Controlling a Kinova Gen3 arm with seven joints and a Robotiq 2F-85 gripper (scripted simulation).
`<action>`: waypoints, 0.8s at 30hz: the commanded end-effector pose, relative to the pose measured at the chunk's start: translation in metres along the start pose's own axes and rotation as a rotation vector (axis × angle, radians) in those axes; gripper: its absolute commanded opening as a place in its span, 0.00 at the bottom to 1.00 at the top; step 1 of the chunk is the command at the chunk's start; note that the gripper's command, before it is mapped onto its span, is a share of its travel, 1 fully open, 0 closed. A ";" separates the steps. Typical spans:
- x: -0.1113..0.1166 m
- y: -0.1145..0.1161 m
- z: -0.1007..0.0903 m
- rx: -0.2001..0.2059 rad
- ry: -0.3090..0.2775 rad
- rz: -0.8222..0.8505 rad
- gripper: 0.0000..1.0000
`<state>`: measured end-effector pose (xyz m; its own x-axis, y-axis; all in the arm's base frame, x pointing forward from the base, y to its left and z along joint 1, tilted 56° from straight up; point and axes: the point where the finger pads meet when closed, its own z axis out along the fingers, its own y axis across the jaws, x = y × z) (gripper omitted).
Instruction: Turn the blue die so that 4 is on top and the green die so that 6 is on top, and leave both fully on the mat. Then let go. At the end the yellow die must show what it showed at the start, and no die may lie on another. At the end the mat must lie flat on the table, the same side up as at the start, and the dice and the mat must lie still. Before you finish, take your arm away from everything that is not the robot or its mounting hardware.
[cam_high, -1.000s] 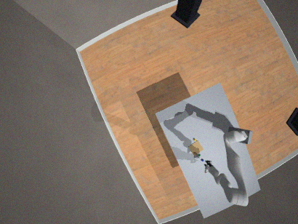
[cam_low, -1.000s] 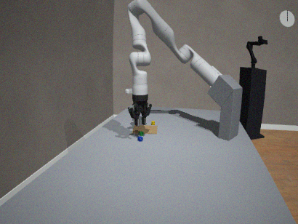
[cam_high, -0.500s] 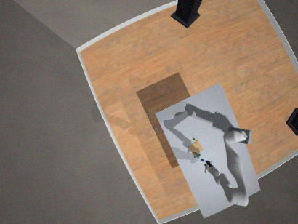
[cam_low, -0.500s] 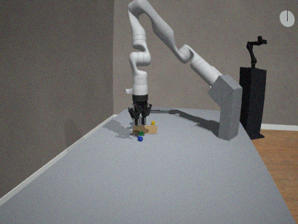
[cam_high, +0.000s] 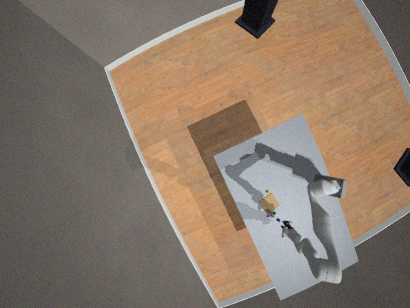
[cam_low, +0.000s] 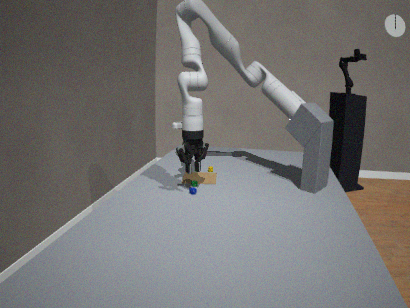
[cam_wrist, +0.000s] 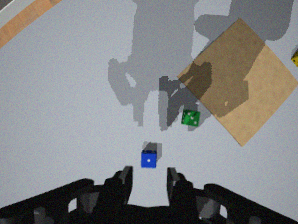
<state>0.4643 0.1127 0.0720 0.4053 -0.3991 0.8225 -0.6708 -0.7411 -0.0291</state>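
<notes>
Claw (cam_high: 286, 223) (cam_low: 193, 170) (cam_wrist: 149, 176) downward, above the table (cam_high: 320, 150) (cam_low: 200, 240) (cam_wrist: 65, 125).

The top view is looking steeply down from high above, taking in the whole table (cam_high: 320, 150) (cam_low: 210, 240), the arm (cam_high: 325, 230) (cam_low: 190, 45) and much of the wooden floor (cam_high: 200, 85) — it is the farthest off. The exterior view is facing along the table from one end, angling slightly down, with a dark pedestal (cam_low: 347, 135) standing behind at the right. The wrist view is peering down past the gripper (cam_high: 286, 225) (cam_low: 193, 167) (cam_wrist: 150, 186) from close in — fingers along its lower edge. All three are sharing the mat (cam_high: 269, 202) (cam_low: 207, 178) (cam_wrist: 255, 85) and the tabletop around it.
</notes>
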 end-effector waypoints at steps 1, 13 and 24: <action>0.000 0.000 0.000 0.002 0.001 -0.001 0.35; 0.000 -0.001 0.007 0.006 0.005 0.002 0.35; 0.000 -0.001 0.022 0.006 0.005 0.002 0.35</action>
<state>0.4770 0.1058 0.0617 0.4014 -0.4032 0.8224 -0.6659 -0.7450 -0.0403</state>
